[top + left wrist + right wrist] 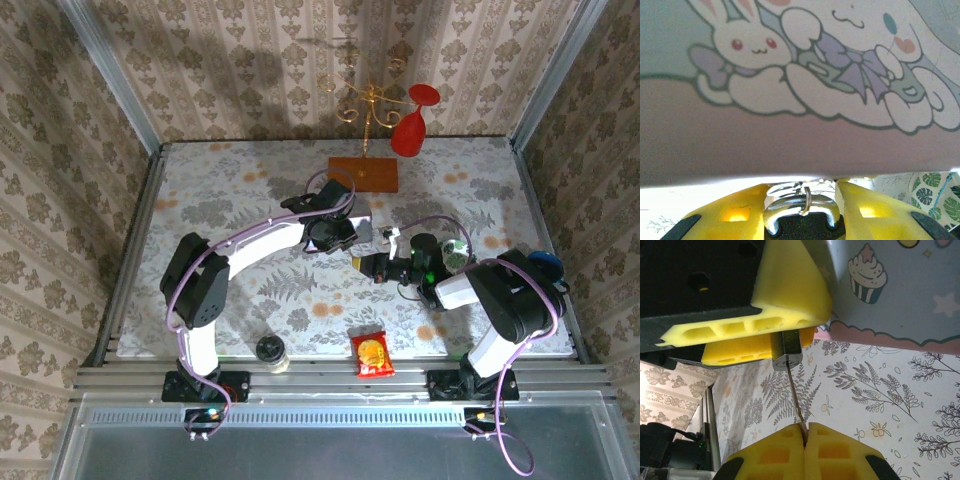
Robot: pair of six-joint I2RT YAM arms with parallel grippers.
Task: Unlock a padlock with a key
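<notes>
The padlock [801, 227] is a small dark block with a silver shackle [790, 207] and a thin key ring hanging on it. My left gripper [800, 192] is shut on the padlock, one yellow finger on each side of its body. In the right wrist view the padlock [786, 346] pokes out from between the left gripper's fingers [785, 295]. The key [796, 395] runs from its underside down into my right gripper [805, 434], which is shut on the key's head. In the top view both grippers meet at mid-table, left gripper [345, 237] and right gripper [374, 266].
A pale cartoon-printed tin [805, 65] lies right beside the held lock, also the tin [890, 285]. A red wine glass [412, 125] hangs on a gold stand [368, 105] with a brown base [362, 173]. Near the front edge lie a snack packet [372, 355] and a jar [272, 352].
</notes>
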